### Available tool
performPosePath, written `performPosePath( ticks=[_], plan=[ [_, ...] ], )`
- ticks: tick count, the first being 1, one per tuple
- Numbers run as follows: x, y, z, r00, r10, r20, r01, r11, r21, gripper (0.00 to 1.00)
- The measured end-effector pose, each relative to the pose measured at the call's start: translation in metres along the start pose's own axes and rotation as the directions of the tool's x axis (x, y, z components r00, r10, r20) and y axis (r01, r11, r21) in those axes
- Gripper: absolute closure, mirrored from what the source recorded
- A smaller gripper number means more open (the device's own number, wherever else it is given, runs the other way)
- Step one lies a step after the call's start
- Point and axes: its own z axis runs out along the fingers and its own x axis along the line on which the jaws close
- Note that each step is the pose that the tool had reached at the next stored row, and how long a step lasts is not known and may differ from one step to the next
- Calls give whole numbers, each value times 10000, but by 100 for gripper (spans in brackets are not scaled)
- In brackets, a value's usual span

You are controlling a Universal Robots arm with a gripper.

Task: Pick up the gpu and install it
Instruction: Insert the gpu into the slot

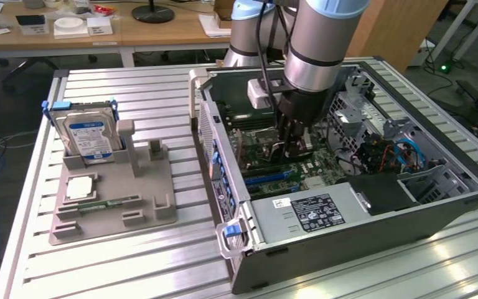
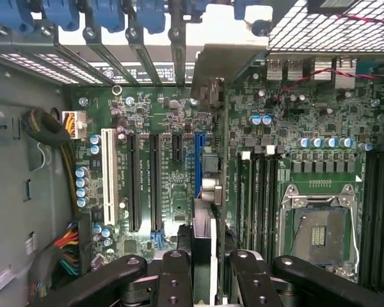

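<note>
Slatted metal bench (image 1: 139,261), wooden desks (image 1: 73,37) behind, carries one open computer case (image 1: 438,205), one grey tray (image 1: 110,215), one hard drive (image 1: 89,140) and one memory stick (image 1: 106,204). The pincer (image 2: 208,272), inside the case, clenches one gpu (image 2: 212,109), seen edge-on just beside the blue slot (image 2: 199,163).

Silver-grey arm (image 1: 315,50), pale blue joint caps (image 1: 338,6); black cables (image 1: 261,37), black claw (image 2: 211,274)
</note>
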Motion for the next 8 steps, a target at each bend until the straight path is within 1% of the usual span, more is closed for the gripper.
performPosePath(
  ticks=[3,8],
  plan=[
    [3,25,22,10000,2,3,-2,10000,1,73],
    [32,29,60,10000,1,2,-1,10000,-1,73]
  ],
)
